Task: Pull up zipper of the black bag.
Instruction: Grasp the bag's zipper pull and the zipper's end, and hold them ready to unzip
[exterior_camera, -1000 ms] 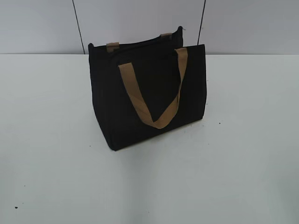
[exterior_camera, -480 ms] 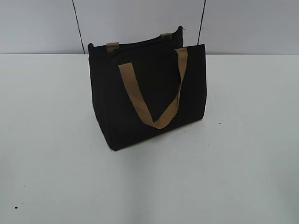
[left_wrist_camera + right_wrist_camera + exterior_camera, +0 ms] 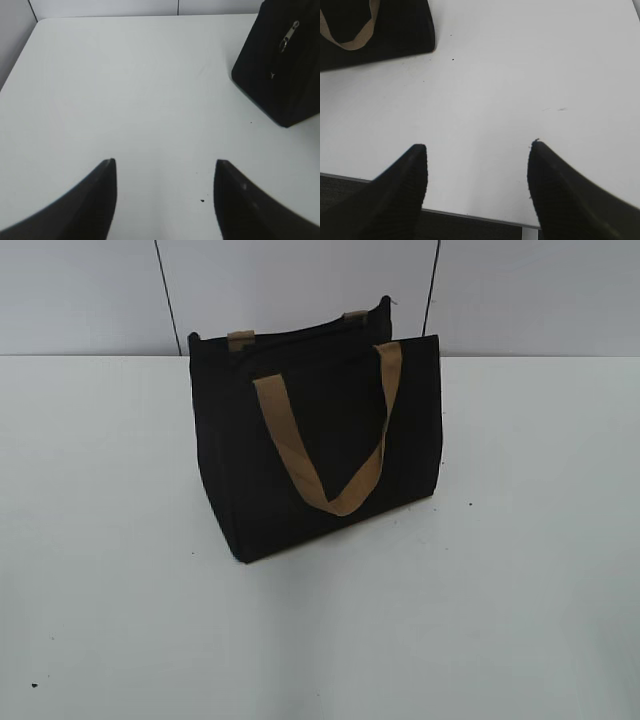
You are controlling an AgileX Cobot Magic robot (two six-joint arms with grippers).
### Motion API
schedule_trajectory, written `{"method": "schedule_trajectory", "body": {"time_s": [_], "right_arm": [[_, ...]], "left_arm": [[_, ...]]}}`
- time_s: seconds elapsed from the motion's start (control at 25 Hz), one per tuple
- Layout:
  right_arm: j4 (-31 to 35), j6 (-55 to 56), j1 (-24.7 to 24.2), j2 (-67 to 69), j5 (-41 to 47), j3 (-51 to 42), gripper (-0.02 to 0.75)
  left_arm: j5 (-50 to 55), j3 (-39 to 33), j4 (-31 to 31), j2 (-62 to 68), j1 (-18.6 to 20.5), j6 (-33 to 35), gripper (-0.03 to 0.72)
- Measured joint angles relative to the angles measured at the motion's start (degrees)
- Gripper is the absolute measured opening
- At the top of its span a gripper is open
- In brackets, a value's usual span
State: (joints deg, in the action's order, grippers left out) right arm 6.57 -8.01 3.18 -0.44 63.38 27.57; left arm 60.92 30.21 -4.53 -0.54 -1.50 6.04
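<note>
The black bag (image 3: 315, 440) stands upright at the middle of the white table, with a tan strap handle (image 3: 335, 455) hanging in a V on its near side. The zipper line runs along its top edge (image 3: 300, 335). In the left wrist view the bag's end panel (image 3: 280, 75) shows at the upper right with a silvery zipper pull (image 3: 289, 36) on it. My left gripper (image 3: 165, 165) is open and empty, well to the left of the bag. My right gripper (image 3: 476, 147) is open and empty over the table's front edge. The bag's corner (image 3: 395, 35) shows at its upper left.
The white table (image 3: 520, 590) spreads around the bag. Its front edge (image 3: 470, 216) shows under my right gripper. A grey panelled wall (image 3: 80, 295) stands behind the table. Small dark specks (image 3: 202, 201) dot the surface.
</note>
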Motion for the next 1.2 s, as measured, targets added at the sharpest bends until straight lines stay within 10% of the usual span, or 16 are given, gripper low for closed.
{"method": "schedule_trajectory", "body": {"time_s": [0.48, 0.84, 1.04, 1.2], "right_arm": [[0.0, 0.0, 0.0, 0.0, 0.0, 0.0, 0.482], [0.0, 0.0, 0.0, 0.0, 0.0, 0.0, 0.482], [0.1, 0.0, 0.0, 0.0, 0.0, 0.0, 0.482], [0.1, 0.0, 0.0, 0.0, 0.0, 0.0, 0.482]], "left_arm": [[-21.6, 1.1, -8.9, 31.0, 0.0, 8.0, 0.468], [-47.0, 1.1, -46.6, 60.9, 0.0, 53.1, 0.468], [-38.5, 1.1, -82.6, 74.0, -0.7, 96.0, 0.468], [-27.7, 2.6, -92.8, 85.5, -1.0, 117.6, 0.467]]}}
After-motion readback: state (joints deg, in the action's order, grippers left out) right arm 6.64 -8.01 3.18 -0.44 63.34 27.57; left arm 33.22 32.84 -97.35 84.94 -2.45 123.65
